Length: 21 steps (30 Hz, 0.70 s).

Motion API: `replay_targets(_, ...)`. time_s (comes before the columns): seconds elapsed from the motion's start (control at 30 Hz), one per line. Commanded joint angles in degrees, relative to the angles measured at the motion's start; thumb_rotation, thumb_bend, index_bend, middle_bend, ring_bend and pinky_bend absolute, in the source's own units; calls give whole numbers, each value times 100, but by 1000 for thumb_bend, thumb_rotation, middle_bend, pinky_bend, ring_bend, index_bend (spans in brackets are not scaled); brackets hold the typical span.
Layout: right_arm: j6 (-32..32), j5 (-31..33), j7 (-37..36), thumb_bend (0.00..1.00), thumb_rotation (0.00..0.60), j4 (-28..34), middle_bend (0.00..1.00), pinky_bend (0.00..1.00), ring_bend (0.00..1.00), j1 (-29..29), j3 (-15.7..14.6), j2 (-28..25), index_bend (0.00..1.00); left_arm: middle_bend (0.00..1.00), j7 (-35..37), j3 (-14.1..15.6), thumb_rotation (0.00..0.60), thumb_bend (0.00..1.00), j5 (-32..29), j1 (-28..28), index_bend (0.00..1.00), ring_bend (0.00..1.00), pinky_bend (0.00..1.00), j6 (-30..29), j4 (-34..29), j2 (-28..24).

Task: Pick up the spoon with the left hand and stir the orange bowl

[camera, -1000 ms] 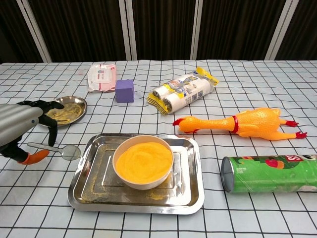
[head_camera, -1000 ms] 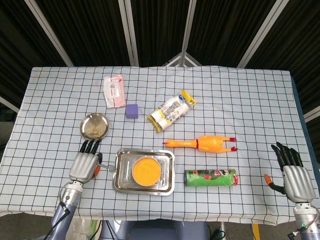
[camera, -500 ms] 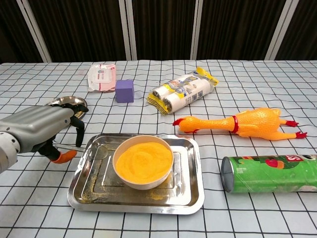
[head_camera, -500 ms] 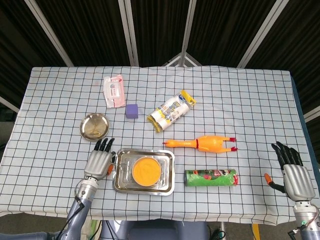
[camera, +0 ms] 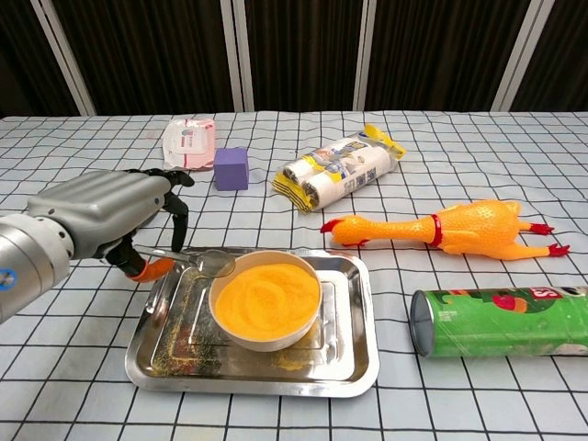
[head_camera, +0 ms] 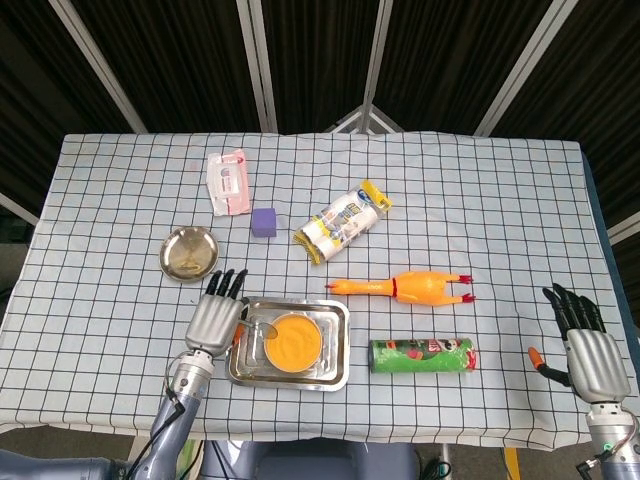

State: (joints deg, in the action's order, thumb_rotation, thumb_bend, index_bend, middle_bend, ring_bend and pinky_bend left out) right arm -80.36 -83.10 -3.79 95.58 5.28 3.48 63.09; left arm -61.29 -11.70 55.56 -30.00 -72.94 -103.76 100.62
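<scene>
Holding the spoon (camera: 204, 263) pinched between its thumb and fingers, the left hand (camera: 110, 216) hangs over the left edge of the steel tray (camera: 354, 367) in the lower left of the chest view, its dark fingertips curled down. The spoon's bowl sits right at the left rim of the orange bowl (camera: 266, 301), just over or against the edge; I cannot tell if it touches. That orange bowl stands in the middle of the tray, filled with orange material. In the head view the same left hand (head_camera: 216, 318) shows at lower centre left, beside the tray (head_camera: 336, 378). The right hand (head_camera: 588, 355) rests far off in the lower right corner of the head view, fingers spread apart and holding nothing. Right of the tray lies a green can (camera: 501, 321) on its side, and above it a rubber chicken (camera: 441, 227) stretches across. Further up the checked cloth sit a packet of tissues (camera: 340, 170), a purple cube (camera: 231, 168) and a pink pack (camera: 188, 143). In the head view a small round metal dish (head_camera: 188, 253) lies up and to the left of the left hand.
</scene>
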Motion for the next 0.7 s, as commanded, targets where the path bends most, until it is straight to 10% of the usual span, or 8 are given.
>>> replay_targets(0.03, 8, 14, -6, 370, 600, 2, 0, 0, 0, 1, 4, -4, 0, 33, -269, -90, 600, 575, -183, -199, 521, 0, 0, -20, -61, 175)
replay_targets(0.37, 22, 51, -73, 370, 600, -5, 0, 0, 0, 1, 19, -19, 0, 23, -691, -132, 600, 542, -544, -569, 490, 0, 0, -188, -28, 694)
replay_targets(0.7, 40, 73, -88, 370, 600, -3, 0, 0, 0, 8, 28, -25, 0, 0, -646, -52, 600, 234, -596, -621, 245, 0, 0, -417, -180, 607)
